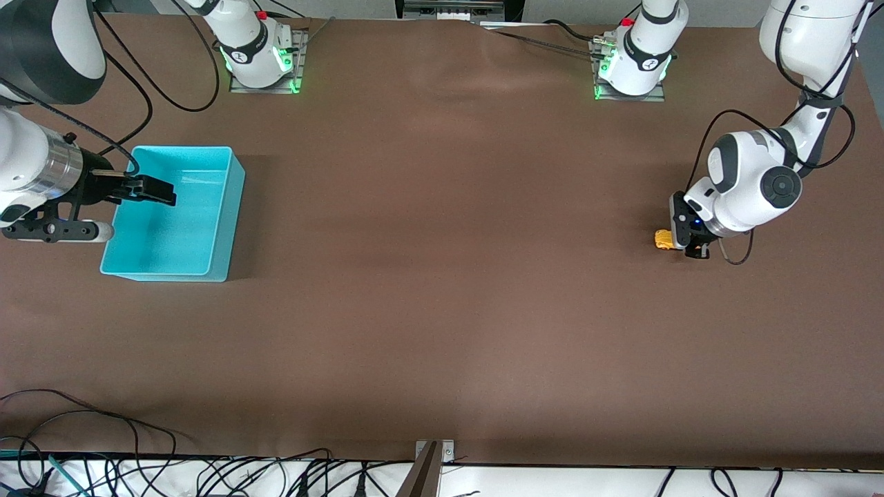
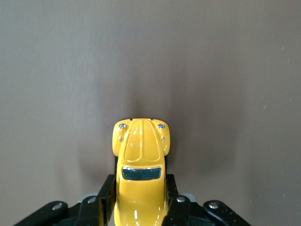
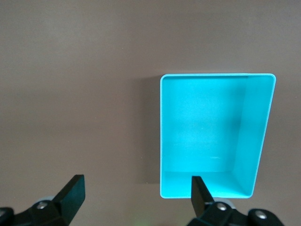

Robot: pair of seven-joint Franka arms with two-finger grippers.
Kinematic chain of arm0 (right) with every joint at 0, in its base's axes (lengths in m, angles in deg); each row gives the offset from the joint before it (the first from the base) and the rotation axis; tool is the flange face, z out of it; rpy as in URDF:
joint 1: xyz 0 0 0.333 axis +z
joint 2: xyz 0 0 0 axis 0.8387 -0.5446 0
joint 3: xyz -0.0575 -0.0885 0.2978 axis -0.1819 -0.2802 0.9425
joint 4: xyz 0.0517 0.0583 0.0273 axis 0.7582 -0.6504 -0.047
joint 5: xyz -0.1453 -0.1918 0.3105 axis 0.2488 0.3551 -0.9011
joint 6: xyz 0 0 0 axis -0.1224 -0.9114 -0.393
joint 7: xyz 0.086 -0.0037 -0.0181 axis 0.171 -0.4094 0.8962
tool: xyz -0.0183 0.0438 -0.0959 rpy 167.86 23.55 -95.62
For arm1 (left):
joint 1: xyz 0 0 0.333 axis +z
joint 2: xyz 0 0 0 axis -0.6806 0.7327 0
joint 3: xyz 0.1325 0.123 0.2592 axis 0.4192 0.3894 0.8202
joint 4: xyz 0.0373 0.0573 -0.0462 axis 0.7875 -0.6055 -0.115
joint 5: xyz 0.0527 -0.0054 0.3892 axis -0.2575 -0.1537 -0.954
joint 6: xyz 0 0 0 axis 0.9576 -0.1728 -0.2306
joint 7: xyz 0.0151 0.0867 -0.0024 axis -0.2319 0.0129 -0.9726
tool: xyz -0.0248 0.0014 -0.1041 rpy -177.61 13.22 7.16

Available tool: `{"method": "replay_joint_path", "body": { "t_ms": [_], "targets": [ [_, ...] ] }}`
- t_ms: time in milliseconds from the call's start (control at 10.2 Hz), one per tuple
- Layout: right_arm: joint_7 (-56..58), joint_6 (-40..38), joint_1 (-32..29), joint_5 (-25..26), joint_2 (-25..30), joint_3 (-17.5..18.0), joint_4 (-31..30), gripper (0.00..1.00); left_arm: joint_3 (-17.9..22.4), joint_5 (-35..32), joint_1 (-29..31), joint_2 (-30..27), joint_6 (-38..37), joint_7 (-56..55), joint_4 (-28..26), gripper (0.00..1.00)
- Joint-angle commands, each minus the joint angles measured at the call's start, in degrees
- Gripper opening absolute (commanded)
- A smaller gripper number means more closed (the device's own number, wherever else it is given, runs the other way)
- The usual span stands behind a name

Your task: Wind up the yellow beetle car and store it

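Observation:
The yellow beetle car [image 1: 663,239] is at the left arm's end of the table, low against the brown tabletop. My left gripper [image 1: 682,243] is shut on it. In the left wrist view the car [image 2: 141,150] points away from the wrist, and the black fingers [image 2: 107,193] press on both sides of its rear half. The cyan bin [image 1: 231,207] stands empty at the right arm's end of the table. My right gripper [image 1: 160,193] hangs open and empty over the bin's edge. The right wrist view shows the bin [image 3: 162,141] below the open right gripper [image 3: 136,188].
The brown table [image 1: 442,276] stretches between the car and the bin. The two arm bases [image 1: 259,55] stand along the edge farthest from the front camera. Cables [image 1: 207,476] lie along the edge nearest it.

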Motion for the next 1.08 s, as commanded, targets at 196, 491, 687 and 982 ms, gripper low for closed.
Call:
{"method": "replay_joint_path", "body": {
  "t_ms": [196, 491, 687, 982],
  "targets": [
    [-0.7, -0.8, -0.2, -1.0, -0.2, 0.2, 0.7, 1.00, 3.1, -0.1, 1.6, 5.0, 4.3, 7.3, 0.3, 0.00],
    [-0.8, -0.8, -0.2, -1.0, -0.2, 0.2, 0.7, 1.00, 4.5, -0.2, 4.7, 6.6, 4.6, 11.0, 0.4, 0.00],
    [-0.8, -0.8, -0.2, -1.0, -0.2, 0.2, 0.7, 1.00, 6.5, -0.1, 5.3, 6.7, 4.7, 13.0, 1.0, 0.00],
    [-0.8, -0.8, -0.2, -1.1, -0.2, 0.2, 0.7, 1.00, 7.3, 0.6, 5.3, 7.1, 4.7, 12.8, 1.1, 0.00]
  ]
}}
